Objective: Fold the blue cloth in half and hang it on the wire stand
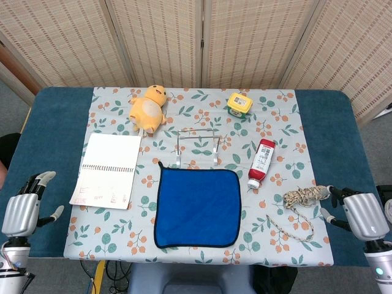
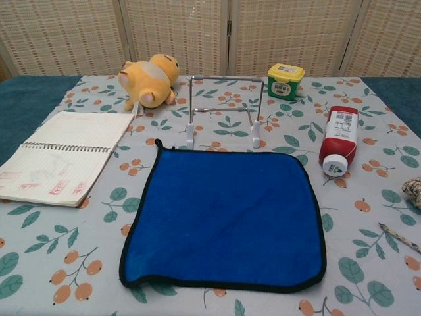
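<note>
- Head view: my left hand (image 1: 23, 208) hangs off the near left edge of the table (image 1: 55, 122), fingers apart, holding nothing.
- Head view: my right hand (image 1: 358, 211) sits at the near right edge, fingers apart and empty, just right of a coiled rope (image 1: 304, 197).
- Head view: the blue cloth (image 1: 197, 207) lies flat and unfolded at the near middle of the floral tablecloth (image 1: 275, 122), well apart from both hands.
- Head view: the wire stand (image 1: 197, 146) stands just beyond the cloth's far edge.
- Head view: an open spiral notebook (image 1: 107, 169) lies left of the cloth, a yellow plush toy (image 1: 147, 108) beyond it, a red bottle (image 1: 261, 162) lying down to the right, and a small yellow-lidded tub (image 1: 240, 103) at the far side.
- Chest view: neither hand shows here.
- Chest view: the cloth (image 2: 223, 217) fills the near middle, spread out, black-edged, its near left corner slightly rippled.
- Chest view: the stand (image 2: 223, 108) is upright with its white feet touching or just beside the cloth's far edge; I cannot tell which.
- Chest view: notebook (image 2: 62, 155) at left, plush (image 2: 150, 79) far left, bottle (image 2: 339, 139) right, tub (image 2: 285, 80) far right.
</note>
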Controlling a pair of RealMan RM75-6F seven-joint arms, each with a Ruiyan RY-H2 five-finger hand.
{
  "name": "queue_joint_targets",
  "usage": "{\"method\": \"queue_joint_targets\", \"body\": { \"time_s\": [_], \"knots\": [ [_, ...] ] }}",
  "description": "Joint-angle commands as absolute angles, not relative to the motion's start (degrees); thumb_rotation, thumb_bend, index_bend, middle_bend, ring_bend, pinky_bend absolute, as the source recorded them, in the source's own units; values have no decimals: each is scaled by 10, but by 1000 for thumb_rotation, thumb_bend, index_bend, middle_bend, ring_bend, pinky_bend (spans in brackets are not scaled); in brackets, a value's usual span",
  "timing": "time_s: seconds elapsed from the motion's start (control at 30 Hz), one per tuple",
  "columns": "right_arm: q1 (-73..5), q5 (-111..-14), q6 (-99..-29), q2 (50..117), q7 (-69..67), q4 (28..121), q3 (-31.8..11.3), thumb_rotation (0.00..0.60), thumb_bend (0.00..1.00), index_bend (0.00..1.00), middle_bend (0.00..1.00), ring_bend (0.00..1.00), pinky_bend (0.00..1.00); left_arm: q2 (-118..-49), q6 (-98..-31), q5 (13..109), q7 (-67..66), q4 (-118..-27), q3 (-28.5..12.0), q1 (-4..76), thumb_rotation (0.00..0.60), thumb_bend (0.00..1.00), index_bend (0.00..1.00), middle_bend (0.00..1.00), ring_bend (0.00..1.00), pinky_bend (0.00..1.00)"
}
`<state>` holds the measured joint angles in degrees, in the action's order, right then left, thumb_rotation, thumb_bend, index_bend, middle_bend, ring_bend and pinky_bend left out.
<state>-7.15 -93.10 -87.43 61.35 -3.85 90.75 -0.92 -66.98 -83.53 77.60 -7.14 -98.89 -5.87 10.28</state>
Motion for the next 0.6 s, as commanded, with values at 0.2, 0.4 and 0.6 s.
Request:
{"method": "queue_joint_targets", "body": {
  "time_s": [0.2, 0.4, 0.6],
  "knots": [
    [-70, -935, -878, 614, -38, 908, -11, 600, 233, 429, 636, 576, 740, -670, -836, 780, -70, -989, -59, 101, 600, 226, 146, 172, 126, 269],
    [-69, -938, -883, 610, -36, 911, -14, 600, 233, 429, 636, 575, 740, -669, -827, 802, -65, -982, -57, 109, 600, 226, 164, 172, 130, 269],
    [-73, -944, -884, 603, -28, 920, -19, 600, 233, 429, 636, 576, 740, -671, -804, 847, -52, -965, -51, 134, 600, 226, 181, 177, 169, 272]
  ]
}}
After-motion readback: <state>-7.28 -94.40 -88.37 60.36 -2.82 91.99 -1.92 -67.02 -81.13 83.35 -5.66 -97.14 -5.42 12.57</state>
